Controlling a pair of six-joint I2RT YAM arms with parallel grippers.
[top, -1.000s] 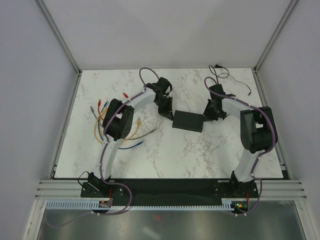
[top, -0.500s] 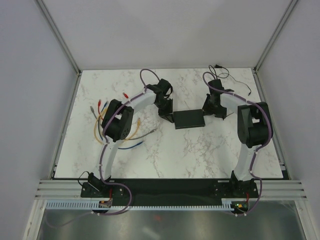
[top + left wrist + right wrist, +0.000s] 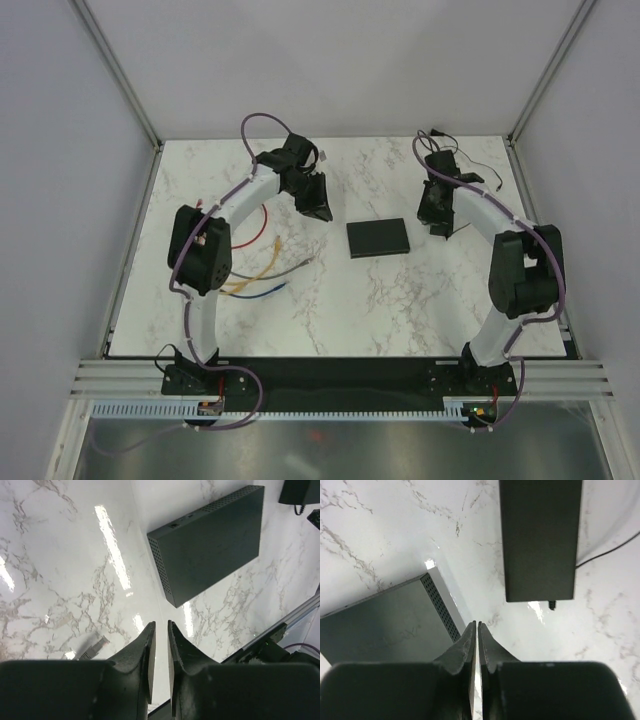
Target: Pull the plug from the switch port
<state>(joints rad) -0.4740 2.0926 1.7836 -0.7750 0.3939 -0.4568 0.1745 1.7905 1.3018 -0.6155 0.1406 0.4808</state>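
Cables [image 3: 262, 268] in red, yellow, blue and grey lie loose in a tangle on the left part of the marble table [image 3: 330, 310], beside the left arm's elbow. In the left wrist view 1 grey plug [image 3: 95, 649] rests flat on the marble just left of the fingers, touching nothing that can be seen.

Next comes the left gripper [image 3: 318, 208], over the table at the far left of the switch and apart from it. Its 2 fingers [image 3: 146, 655] stand almost together with only a thin slit between them, and nothing is in that slit.

At the middle of the table lies the switch [image 3: 379, 238], flat on the marble, between the 2 grippers and touched by neither. It sits well apart from the loose cables. Its perforated short side [image 3: 161, 575] faces the left wrist camera.

To its right the right gripper [image 3: 439, 226] has its fingers [image 3: 470, 645] pressed fully together, holding nothing. Just beyond its tips lies a black power brick [image 3: 540, 540], close to the switch but not touching it, with a thin black cord [image 3: 478, 170] trailing toward the far right corner.
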